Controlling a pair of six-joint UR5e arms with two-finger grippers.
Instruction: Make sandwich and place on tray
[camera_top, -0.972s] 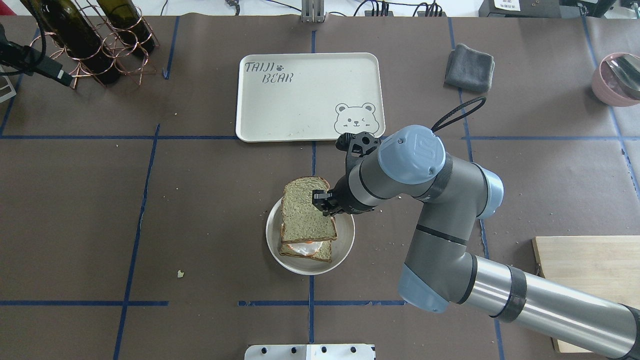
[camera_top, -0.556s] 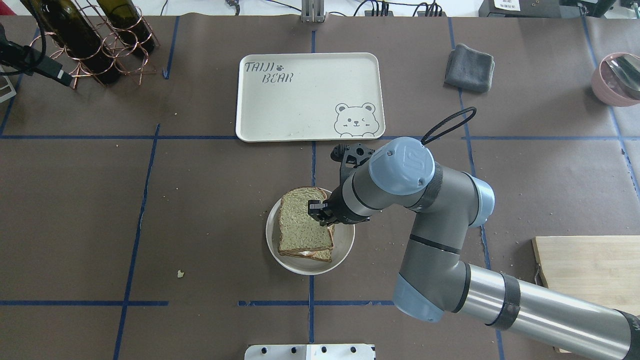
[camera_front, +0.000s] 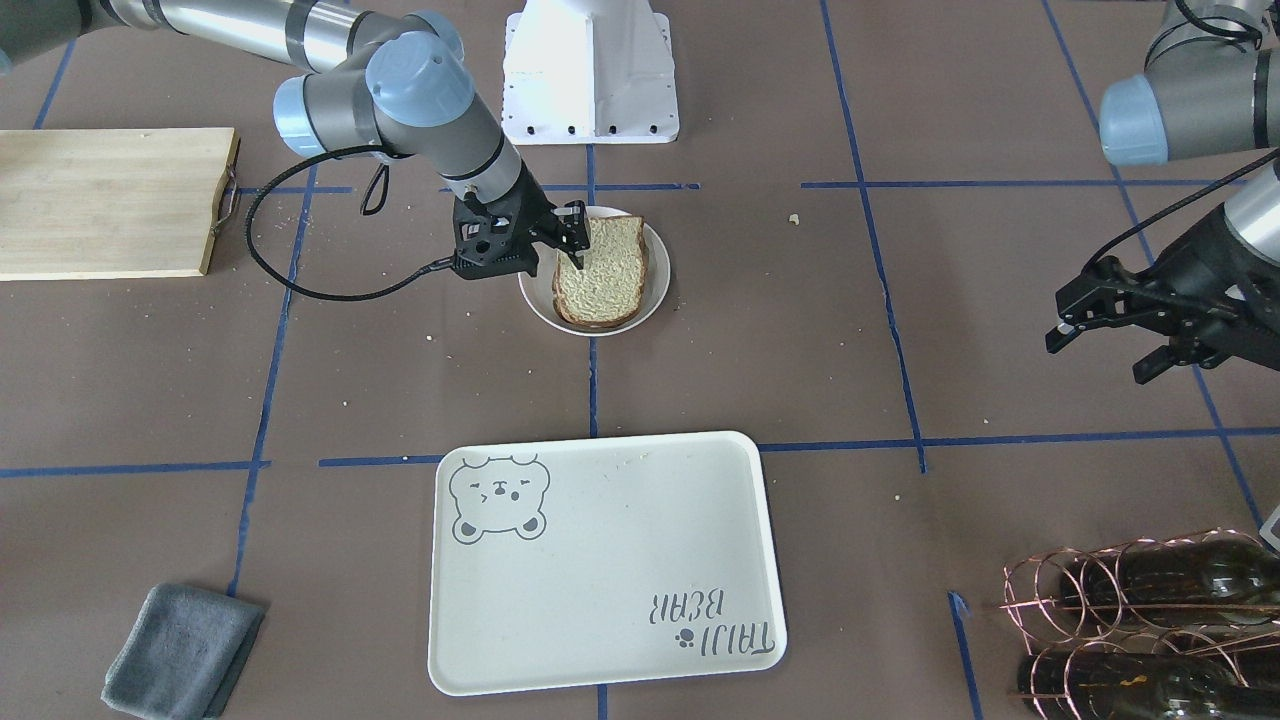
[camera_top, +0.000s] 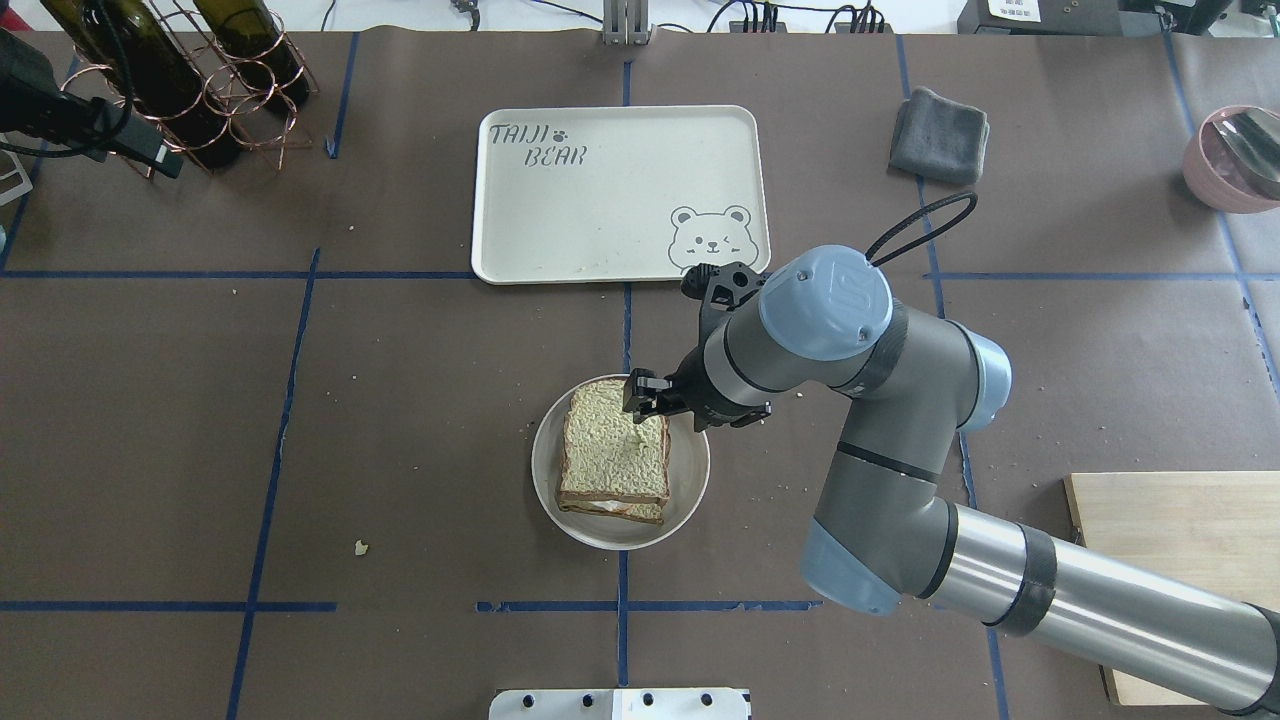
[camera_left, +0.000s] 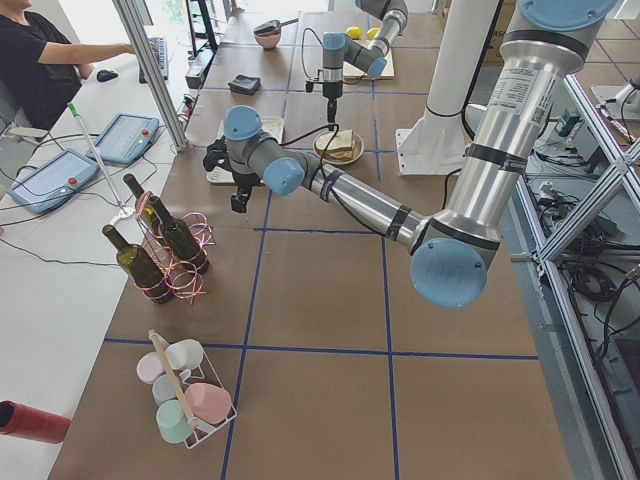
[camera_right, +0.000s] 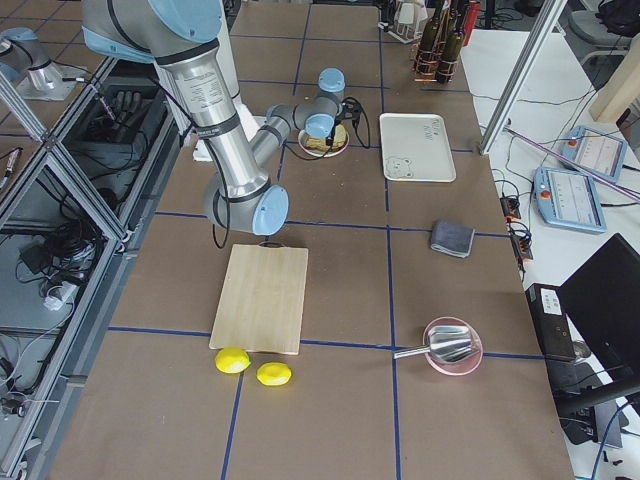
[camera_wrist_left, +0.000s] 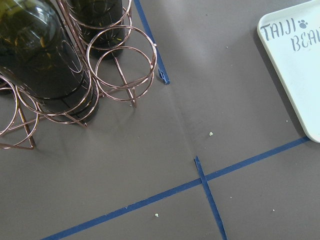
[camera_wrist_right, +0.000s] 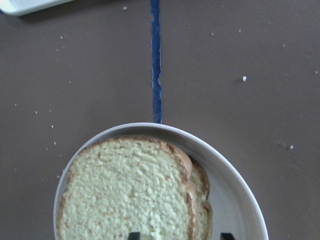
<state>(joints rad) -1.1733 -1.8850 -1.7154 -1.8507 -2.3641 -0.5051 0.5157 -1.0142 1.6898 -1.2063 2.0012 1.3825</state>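
The sandwich (camera_top: 613, 455) lies on a round off-white plate (camera_top: 692, 470) at the table's middle: a top slice of pale bread flat over a bottom slice (camera_top: 628, 513). The egg is almost wholly hidden between them. My right gripper (camera_top: 642, 395) is open and empty, just over the sandwich's far edge. In the right wrist view its two fingertips (camera_wrist_right: 227, 235) stand apart above the sandwich (camera_wrist_right: 130, 195) and the plate (camera_wrist_right: 235, 200). The cream bear tray (camera_top: 600, 200) lies empty beyond the plate. My left gripper (camera_front: 1100, 325) hovers open and empty at the far left, near the bottle rack.
A copper rack with wine bottles (camera_top: 190, 80) stands at the back left. A grey folded cloth (camera_top: 938, 135) and a pink bowl (camera_top: 1230, 160) are at the back right. A wooden cutting board (camera_top: 1180, 540) lies at the right, with two lemons (camera_right: 232, 360) to the right of it.
The top slice, held tilted over the egg, came down flat onto the stack. My right gripper let go of it and drew back toward the tray. The left arm shifted slightly.
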